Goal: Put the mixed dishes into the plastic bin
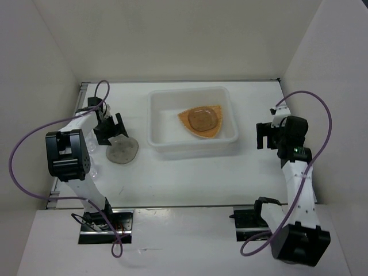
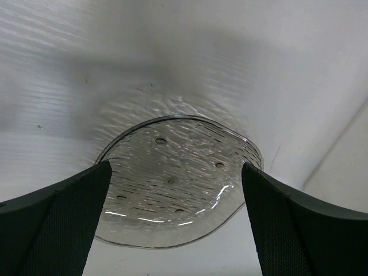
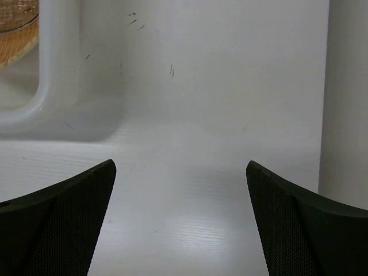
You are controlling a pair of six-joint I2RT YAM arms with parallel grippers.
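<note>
Left fingers point(image 2: 57, 224) stand apart on either side of a grey-brown saucer point(image 2: 172, 184), which lies on the worktop point(image 2: 190, 52) left of the plastic bin point(image 1: 192, 144). Inside the bin sits the orange plate point(image 1: 184, 118) with a second saucer point(image 1: 202, 119) on it. Right fingers point(image 3: 299, 224) are apart and empty. I judge the task roughly half done; two clear cups are visible by the left arm.

in the plastic bin point(image 1: 190, 91) an orange plate point(image 1: 185, 117) carries a brownish saucer point(image 1: 202, 119). at the bin's 8 o'clock lies a grey saucer point(image 1: 122, 150), the left hand point(image 1: 110, 127) at its 11 o'clock.
</note>
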